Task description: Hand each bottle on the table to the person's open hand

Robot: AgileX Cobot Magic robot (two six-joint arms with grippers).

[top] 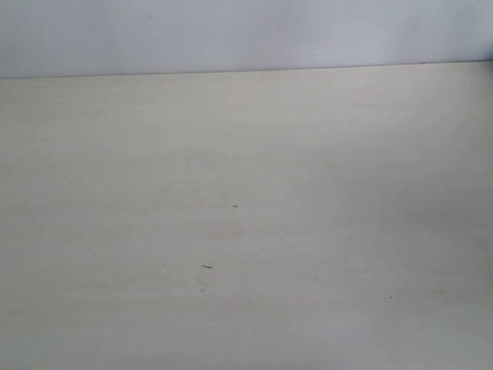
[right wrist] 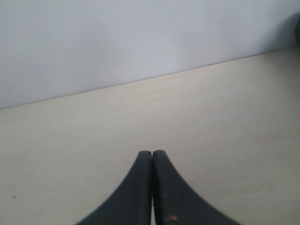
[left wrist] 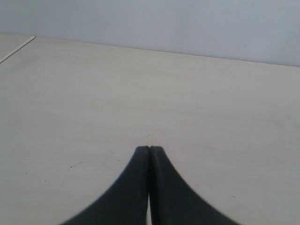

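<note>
Broadly, a wide pale beige wood-grain counter (top: 323, 154) fills the exterior view, its far edge meeting a plain grey-white wall (top: 231, 35), with tiny dark specks (top: 235, 206) near its middle. The left arm's black tapered fingers (left wrist: 133, 187) are pressed together over the counter, gripping nothing; the right arm's black tapered fingers (right wrist: 136, 187) likewise, tips touching.

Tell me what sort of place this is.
Probably a plain indoor robot workbench. A wide, pale wood-grain table runs up to a bare light wall. Each wrist view shows a black gripping tool over that table, the left end effector and the right end effector, both shut.
</note>
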